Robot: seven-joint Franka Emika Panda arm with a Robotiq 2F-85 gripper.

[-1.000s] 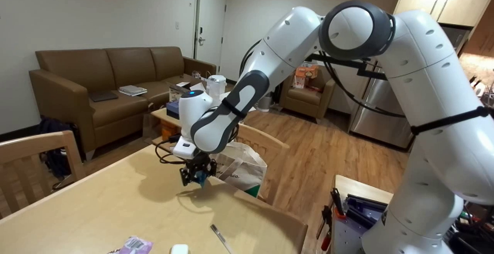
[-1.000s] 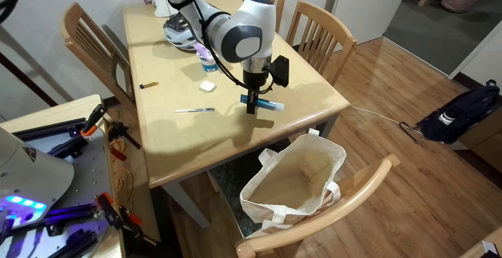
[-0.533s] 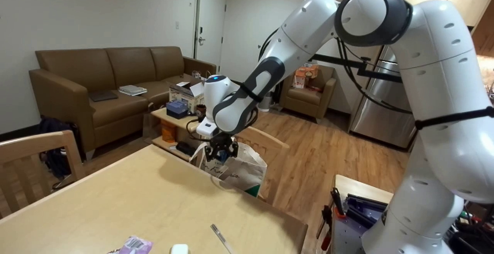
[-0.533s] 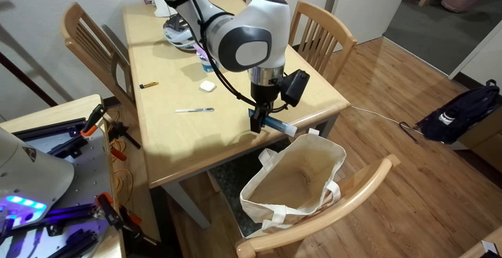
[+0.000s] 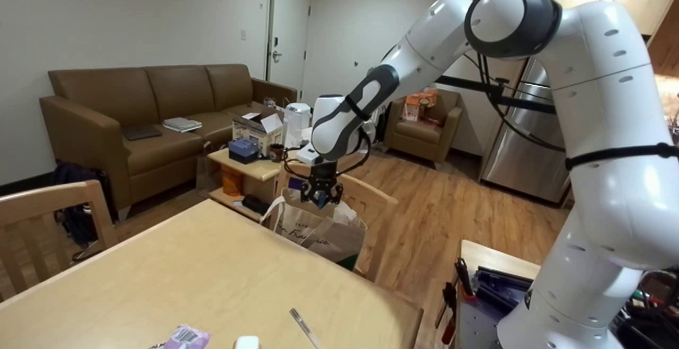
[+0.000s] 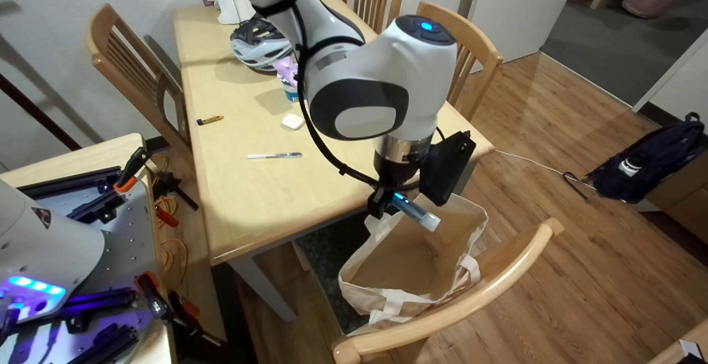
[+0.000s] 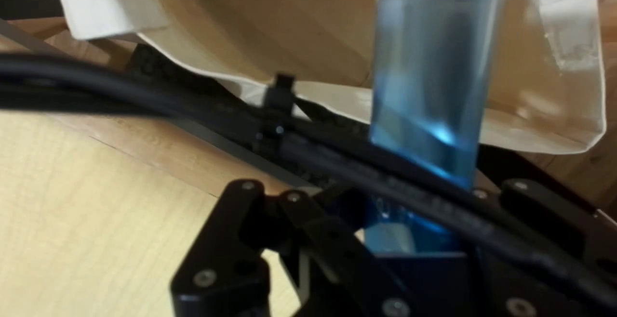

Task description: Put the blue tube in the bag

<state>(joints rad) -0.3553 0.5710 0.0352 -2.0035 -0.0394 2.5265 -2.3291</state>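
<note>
The blue tube (image 6: 412, 209) is a light-blue, see-through tube with a whitish end. It also shows large in the wrist view (image 7: 429, 81), partly behind a black cable. My gripper (image 6: 383, 202) is shut on the tube's rear part, with the whitish end pointing out over the bag, tilted slightly down. In an exterior view the gripper (image 5: 321, 196) shows above the bag, with little of the tube visible. The bag (image 6: 398, 261) is a cream tote with handles, standing open on a chair beside the table. Its open mouth also shows in the wrist view (image 7: 299, 33), under the tube.
The wooden table (image 6: 243, 203) has its edge beside the bag. On it lie a pen (image 6: 275, 155), a white case (image 6: 292, 121), a yellow marker-like item (image 6: 210, 120) and a helmet (image 6: 257, 48). The chair back (image 6: 470, 308) rises behind the bag.
My gripper has carried the tube from above the table, past the table edge, to over the bag's mouth. The tube is still held. The bag has not visibly moved.
</note>
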